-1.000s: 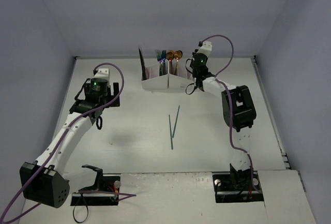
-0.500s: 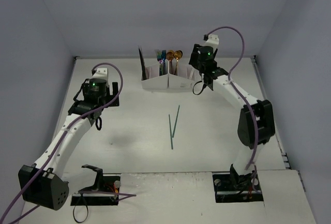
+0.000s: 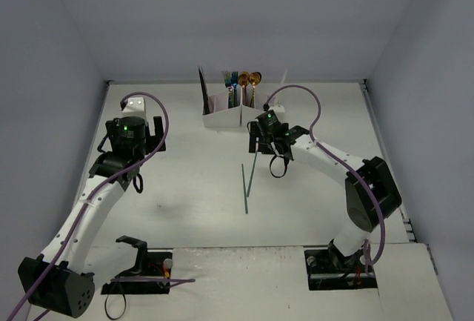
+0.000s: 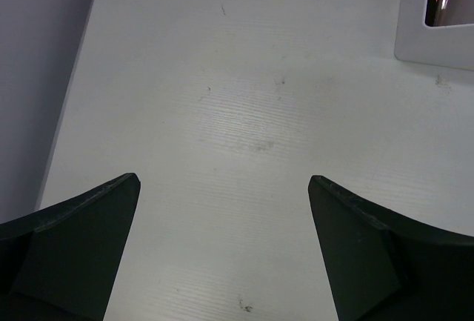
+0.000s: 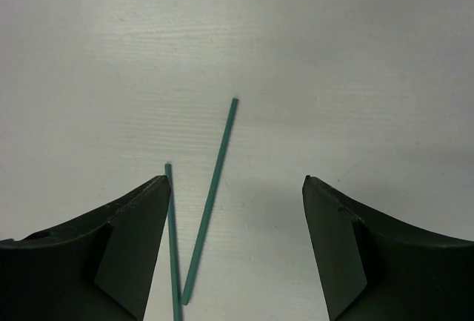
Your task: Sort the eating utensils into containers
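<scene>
- Since leaving the box's (image 3: 222, 119) right end, the right gripper (image 5: 235, 180) has swung back to mid-table. It's now over the two chopsticks (image 5: 211, 199), fingers spread wide, nothing held.
- Chopsticks lie flat on the table (image 3: 170, 187), close together and converging at one end, well apart from the box.
- Rest of the utensils (image 3: 241, 80) stand in the box already.
- Left gripper (image 4: 222, 184) is spread too, empty, and has shifted only slightly.
- Prob. means the chopsticks are the last items & pickup is next.
</scene>
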Robot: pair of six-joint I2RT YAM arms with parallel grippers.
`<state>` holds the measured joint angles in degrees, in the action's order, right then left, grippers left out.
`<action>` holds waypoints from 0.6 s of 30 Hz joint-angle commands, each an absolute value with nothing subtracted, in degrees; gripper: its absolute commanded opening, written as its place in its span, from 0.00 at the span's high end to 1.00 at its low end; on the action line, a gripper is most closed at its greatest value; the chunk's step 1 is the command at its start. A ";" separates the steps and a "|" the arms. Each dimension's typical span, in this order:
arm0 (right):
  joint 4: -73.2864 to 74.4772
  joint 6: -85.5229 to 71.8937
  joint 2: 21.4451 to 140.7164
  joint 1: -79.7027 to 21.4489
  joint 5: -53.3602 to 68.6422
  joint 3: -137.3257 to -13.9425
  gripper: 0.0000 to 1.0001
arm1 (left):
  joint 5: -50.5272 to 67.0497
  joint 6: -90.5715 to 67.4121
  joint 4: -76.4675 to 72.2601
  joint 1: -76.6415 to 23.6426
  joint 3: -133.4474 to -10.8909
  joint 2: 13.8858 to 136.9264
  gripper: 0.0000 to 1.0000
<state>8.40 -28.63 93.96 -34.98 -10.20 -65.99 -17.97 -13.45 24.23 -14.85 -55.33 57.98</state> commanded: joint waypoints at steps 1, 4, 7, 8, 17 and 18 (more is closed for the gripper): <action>11.01 -33.52 95.23 -36.31 -7.55 -66.89 0.30 | -19.40 -12.66 19.87 -14.50 -55.14 56.72 0.03; 11.24 -35.96 97.80 -37.29 -6.54 -66.46 0.32 | -19.46 -12.71 19.28 -14.50 -54.86 56.78 0.03; 11.18 -37.07 100.14 -37.69 -5.81 -66.28 0.34 | -19.68 -12.58 18.91 -14.50 -54.51 56.69 0.03; 11.23 -37.40 101.07 -37.96 -5.99 -66.40 0.35 | -19.75 -12.57 18.77 -14.50 -54.43 56.56 0.03; 11.21 -39.58 105.19 -38.23 -7.81 -66.97 0.51 | -19.86 -12.48 18.72 -14.50 -54.32 56.78 0.03; 11.19 -39.97 105.59 -38.23 -8.06 -66.90 0.55 | -19.86 -12.53 18.74 -14.50 -54.32 56.75 0.03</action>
